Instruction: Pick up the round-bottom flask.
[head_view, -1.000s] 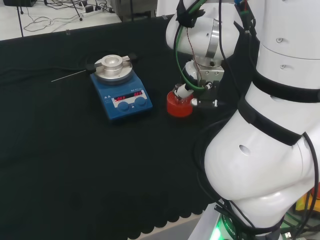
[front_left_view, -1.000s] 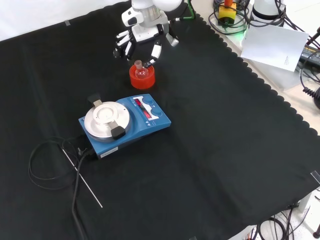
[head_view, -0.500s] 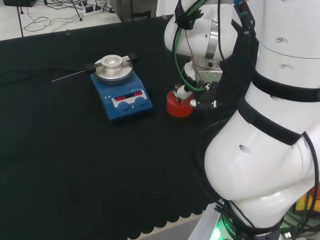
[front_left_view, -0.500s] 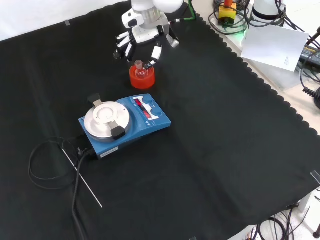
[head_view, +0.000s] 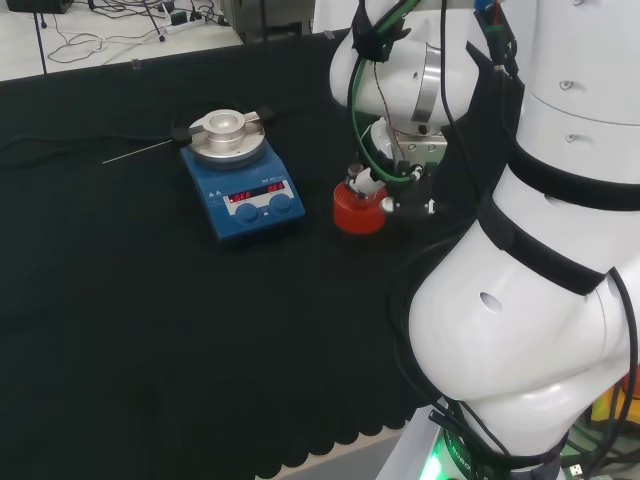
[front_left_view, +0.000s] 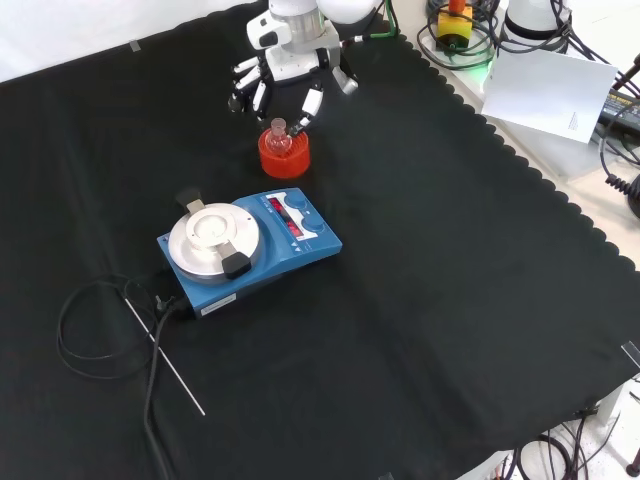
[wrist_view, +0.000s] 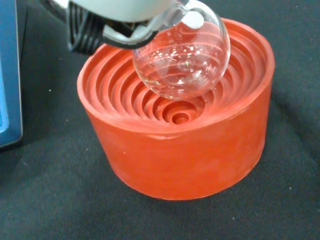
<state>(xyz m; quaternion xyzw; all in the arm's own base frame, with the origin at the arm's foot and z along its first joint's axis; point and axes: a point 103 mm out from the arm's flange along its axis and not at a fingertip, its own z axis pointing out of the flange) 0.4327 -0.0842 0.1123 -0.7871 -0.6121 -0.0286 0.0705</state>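
The robot hand (front_left_view: 285, 75) pinches the neck of the round-bottom flask (wrist_view: 182, 52), whose bulb hangs just clear of the red ribbed stand (wrist_view: 180, 135). The stand sits at one o'clock from the blue hotplate (front_left_view: 250, 250) in the front view. The lift looks begun; raising it clear remains.

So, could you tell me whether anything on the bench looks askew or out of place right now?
Only the round-bottom flask: it sits off-centre above the red ribbed stand, apparently lifted clear of its centre, with the hand at its neck. Nothing looks spilled or broken.

Clear flask (wrist_view: 181, 60), red ribbed stand (wrist_view: 185, 150), black cloth (front_left_view: 430, 280)
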